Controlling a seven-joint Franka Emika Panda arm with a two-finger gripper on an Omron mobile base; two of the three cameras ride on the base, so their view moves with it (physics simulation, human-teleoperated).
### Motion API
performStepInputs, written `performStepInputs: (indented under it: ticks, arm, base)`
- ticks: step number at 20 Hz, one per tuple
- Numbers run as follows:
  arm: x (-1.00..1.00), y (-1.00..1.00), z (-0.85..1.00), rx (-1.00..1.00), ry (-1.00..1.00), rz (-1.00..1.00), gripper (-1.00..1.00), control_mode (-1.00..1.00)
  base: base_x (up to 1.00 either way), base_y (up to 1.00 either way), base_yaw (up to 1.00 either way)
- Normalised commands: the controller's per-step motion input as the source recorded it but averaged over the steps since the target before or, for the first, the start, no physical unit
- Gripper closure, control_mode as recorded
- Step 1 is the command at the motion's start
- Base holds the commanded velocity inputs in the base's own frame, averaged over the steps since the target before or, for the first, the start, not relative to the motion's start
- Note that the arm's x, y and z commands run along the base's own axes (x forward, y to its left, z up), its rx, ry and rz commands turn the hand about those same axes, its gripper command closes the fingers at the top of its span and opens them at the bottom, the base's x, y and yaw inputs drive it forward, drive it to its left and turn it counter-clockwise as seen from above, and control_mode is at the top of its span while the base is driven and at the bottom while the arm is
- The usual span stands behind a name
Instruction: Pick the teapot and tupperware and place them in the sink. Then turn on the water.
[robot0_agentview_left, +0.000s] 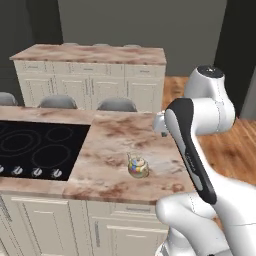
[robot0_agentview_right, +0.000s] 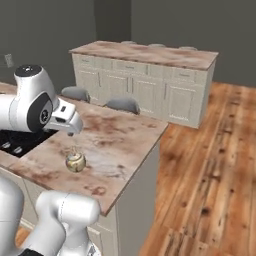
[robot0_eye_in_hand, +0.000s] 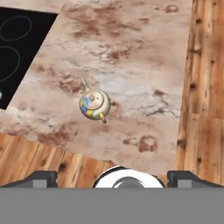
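- You have the teapot (robot0_agentview_left: 138, 166) standing on the counter (robot0_agentview_left: 120, 140), near its front edge and apart from every other thing.
- To your left of it, the cooktop (robot0_agentview_left: 37, 145) is set into the same counter, reaching toward the front edge.
- Behind the counter's back edge, stools (robot0_agentview_left: 116, 104) stand in a row.
- Beyond them stands a second counter (robot0_agentview_left: 90, 54).

You've got a small round glazed-looking teapot (robot0_eye_in_hand: 95, 104), yellowish with coloured patches and a slight sheen, on a pinkish-brown veined marble-look countertop (robot0_agentview_left: 125, 135), smooth and matt. The flat black cooktop (robot0_agentview_left: 35, 145) reads as glossy glass. The cream panelled cabinets (robot0_agentview_left: 90, 85) look painted; the floor (robot0_agentview_right: 210, 165) is warm brown wood planks.
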Motion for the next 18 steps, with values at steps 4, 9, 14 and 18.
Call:
performStepInputs:
  ticks: [4, 9, 14, 18]
  arm:
    - [0.0, 0.0, 0.0, 0.0, 0.0, 0.0, -1.0, 1.0]
    - [0.0, 0.0, 0.0, 0.0, 0.0, 0.0, -1.0, 1.0]
    - [0.0, 0.0, 0.0, 0.0, 0.0, 0.0, -1.0, 1.0]
    - [0.0, 0.0, 0.0, 0.0, 0.0, 0.0, -1.0, 1.0]
  base:
    - [0.06, 0.13, 0.44]
    - [0.1, 0.12, 0.34]
    - [0.13, 0.0, 0.12]
    - [0.0, 0.0, 0.0]
